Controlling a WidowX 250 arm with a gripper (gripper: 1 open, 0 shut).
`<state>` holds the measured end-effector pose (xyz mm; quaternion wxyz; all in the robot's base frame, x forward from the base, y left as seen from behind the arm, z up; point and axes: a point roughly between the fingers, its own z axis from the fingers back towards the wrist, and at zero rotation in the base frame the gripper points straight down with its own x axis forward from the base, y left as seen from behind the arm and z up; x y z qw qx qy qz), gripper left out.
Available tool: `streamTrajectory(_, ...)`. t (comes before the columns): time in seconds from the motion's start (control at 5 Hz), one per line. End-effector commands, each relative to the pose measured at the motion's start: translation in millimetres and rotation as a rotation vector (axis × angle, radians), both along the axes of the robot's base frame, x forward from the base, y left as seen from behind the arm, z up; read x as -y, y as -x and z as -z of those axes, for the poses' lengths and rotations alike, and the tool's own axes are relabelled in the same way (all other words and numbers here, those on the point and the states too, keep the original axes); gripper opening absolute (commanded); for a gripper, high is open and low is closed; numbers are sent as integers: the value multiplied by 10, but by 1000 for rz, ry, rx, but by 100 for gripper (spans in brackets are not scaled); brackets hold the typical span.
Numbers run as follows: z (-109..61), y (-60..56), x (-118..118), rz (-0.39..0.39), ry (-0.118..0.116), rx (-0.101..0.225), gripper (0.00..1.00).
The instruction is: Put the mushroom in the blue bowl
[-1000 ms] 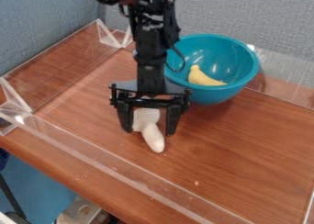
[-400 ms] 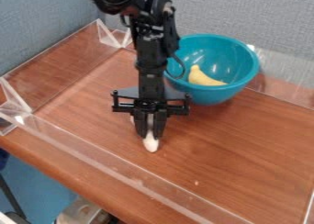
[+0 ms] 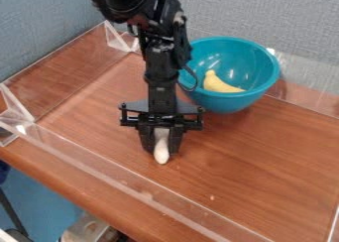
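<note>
The mushroom [image 3: 162,151], small and cream-white, lies on the wooden table in front of the arm. My gripper [image 3: 161,143] points straight down over it, and the black fingers [image 3: 146,139] have drawn in against its upper part, so the jaws are shut on it; its lower end sticks out below them. The mushroom still touches the table. The blue bowl [image 3: 260,91], teal and glossy, stands behind and to the right of the gripper, with a yellow curved piece [image 3: 221,84] lying inside it.
Clear plastic walls [image 3: 54,62] fence the wooden table [image 3: 265,167] on the left, back and front edge. A blue-grey wall stands behind. The arm's column rises between the mushroom and the bowl.
The wide-open fingers have closed in onto the mushroom. The mushroom, lying slanted before, now sits straighter between them. The arm has barely shifted.
</note>
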<state>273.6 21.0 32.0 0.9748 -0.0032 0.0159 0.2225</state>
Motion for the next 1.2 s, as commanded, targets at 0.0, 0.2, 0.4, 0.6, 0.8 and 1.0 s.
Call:
streamTrajectory(0.0,-138,-53,-77,-10,-10,65,0)
streamTrajectory(0.2,-139,-63,-76,8,-15,82,100)
streamTrajectory(0.4,-162,-79,-83,13,-19,97,0)
streamTrajectory(0.6,-178,-92,-86,16,-25,108,0)
streamTrajectory(0.8,-178,-102,-74,29,-30,119,100)
streamTrajectory(1.0,-194,-110,-72,33,-35,131,0)
